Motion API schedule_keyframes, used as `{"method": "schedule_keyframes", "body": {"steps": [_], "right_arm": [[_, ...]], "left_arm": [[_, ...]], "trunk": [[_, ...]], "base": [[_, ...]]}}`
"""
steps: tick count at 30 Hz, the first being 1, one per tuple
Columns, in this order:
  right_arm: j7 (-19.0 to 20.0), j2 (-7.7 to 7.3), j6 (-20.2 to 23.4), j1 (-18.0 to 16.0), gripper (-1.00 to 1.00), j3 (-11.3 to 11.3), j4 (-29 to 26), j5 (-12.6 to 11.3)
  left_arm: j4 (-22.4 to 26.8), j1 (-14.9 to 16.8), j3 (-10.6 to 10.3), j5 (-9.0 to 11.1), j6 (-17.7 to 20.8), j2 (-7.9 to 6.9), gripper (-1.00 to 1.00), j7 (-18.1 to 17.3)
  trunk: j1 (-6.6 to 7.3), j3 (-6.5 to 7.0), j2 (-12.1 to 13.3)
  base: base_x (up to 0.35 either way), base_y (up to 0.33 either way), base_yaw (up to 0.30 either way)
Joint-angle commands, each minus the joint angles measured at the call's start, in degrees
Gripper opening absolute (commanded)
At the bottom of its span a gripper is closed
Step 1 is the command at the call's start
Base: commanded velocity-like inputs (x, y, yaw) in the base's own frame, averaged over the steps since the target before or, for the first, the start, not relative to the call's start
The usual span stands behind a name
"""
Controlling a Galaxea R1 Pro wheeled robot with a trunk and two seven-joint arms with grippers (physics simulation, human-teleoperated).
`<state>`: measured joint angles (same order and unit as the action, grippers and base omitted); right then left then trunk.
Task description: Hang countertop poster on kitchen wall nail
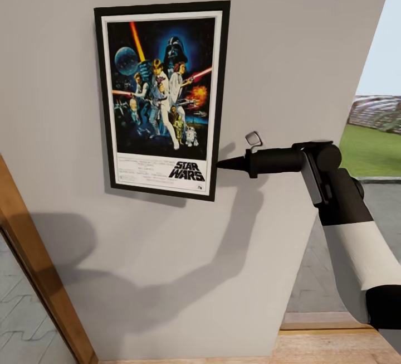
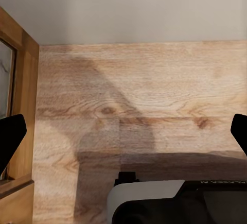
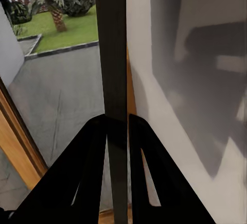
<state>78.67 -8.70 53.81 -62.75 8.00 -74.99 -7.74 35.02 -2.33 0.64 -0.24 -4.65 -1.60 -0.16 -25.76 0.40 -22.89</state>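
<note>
While pinched edge-on, flat glossy poster (image 1: 161, 99), matte wall (image 1: 289, 46).

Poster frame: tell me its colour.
Black, with a white inner border, around the poster. The head view shows it best, against the light-grey wall.

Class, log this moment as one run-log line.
poster: held just off wall | right gripper: shut on poster's right edge | left gripper: open

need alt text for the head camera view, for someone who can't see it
A framed Star Wars poster is held just in front of a plain light-grey wall. The right gripper pinches the poster's lower right edge, its arm reaching in from the right. Wooden trim runs along the lower left, and grass shows outdoors at far right.
</note>
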Motion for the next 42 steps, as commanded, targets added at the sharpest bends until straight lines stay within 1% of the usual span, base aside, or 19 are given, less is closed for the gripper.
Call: {"method": "schedule_keyframes", "body": {"steps": [1,10,25,32,42], "right_arm": [[0.07,-0.06,0.20,0.03,-1.00,0.09,0.05,-0.34],[0.08,-0.09,-0.46,0.40,-1.00,0.09,0.10,-0.34],[0.08,-0.09,-0.55,0.53,-1.00,0.13,0.10,-0.30],[0.08,-0.09,-0.60,1.30,-1.00,0.16,0.10,-0.30],[0.08,-0.09,-0.64,1.48,-1.00,0.17,0.10,-0.27]], "left_arm": [[0.05,-0.02,0.06,-0.03,-0.10,0.01,1.00,-0.02],[0.05,-0.01,0.06,-0.03,-0.10,0.02,1.00,-0.02],[0.05,-0.02,0.06,-0.03,-0.10,0.02,1.00,-0.03],[0.05,0.01,0.06,-0.03,-0.10,0.02,1.00,-0.02],[0.05,0.01,0.06,-0.03,-0.10,0.02,1.00,-0.02]], "trunk": [[-0.02,-0.01,-0.03],[-0.02,-0.01,-0.03],[-0.02,-0.01,-0.03],[-0.02,-0.01,-0.03],[-0.02,-0.01,-0.03]], "base": [[0.000,0.000,0.000],[0.000,0.000,0.000],[0.000,0.000,0.000],[0.000,0.000,0.000],[0.000,0.000,0.000]]}}
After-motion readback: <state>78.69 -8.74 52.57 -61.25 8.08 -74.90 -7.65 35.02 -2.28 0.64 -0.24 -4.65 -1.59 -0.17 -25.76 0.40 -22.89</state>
